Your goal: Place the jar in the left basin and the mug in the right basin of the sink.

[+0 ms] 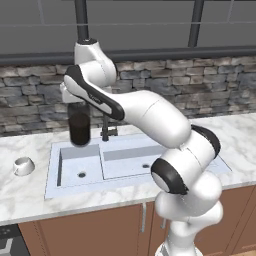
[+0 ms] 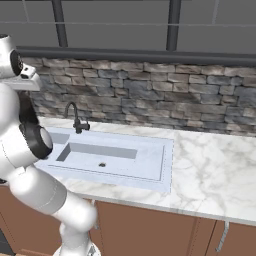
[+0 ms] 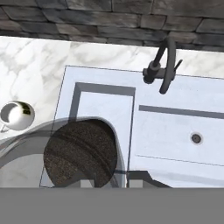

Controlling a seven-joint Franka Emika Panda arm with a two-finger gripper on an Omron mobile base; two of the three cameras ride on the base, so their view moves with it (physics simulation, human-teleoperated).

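The claw (image 1: 75, 102) was pinching the jar (image 1: 79, 125) near its top, jaws drawn in against the glass. The jar hung upright in the air above the rear part of the left basin (image 1: 80, 167), its dark lower body clear of the basin floor and its greyish upper part partly hidden by the hand. In the hand view the jar (image 3: 81, 153) showed from above as a dark round disc inside a translucent ring, lying over the left basin (image 3: 105, 109), though the fingertips themselves were hard to make out through the glass.

The sink (image 1: 52, 187) was set in the marble worktop (image 1: 30, 200), about midway between the worktop's front edge and its back, with stone wall behind. The left basin was the narrow, squarish one, with a round drain hole showing in its floor. The right basin (image 1: 130, 160) lay just beside it, wider, with its own drain hole. The thin dark faucet (image 1: 106, 131) stood at the sink's rear edge, about where the two basins meet.

The mug (image 1: 23, 166) sat on the worktop to the left of the sink, well apart from the jar and outside both basins. In the hand view the mug (image 3: 16, 115) showed beside the sink's left rim.

From the right base view the right basin (image 2: 110, 157) and faucet (image 2: 76, 119) were plain.
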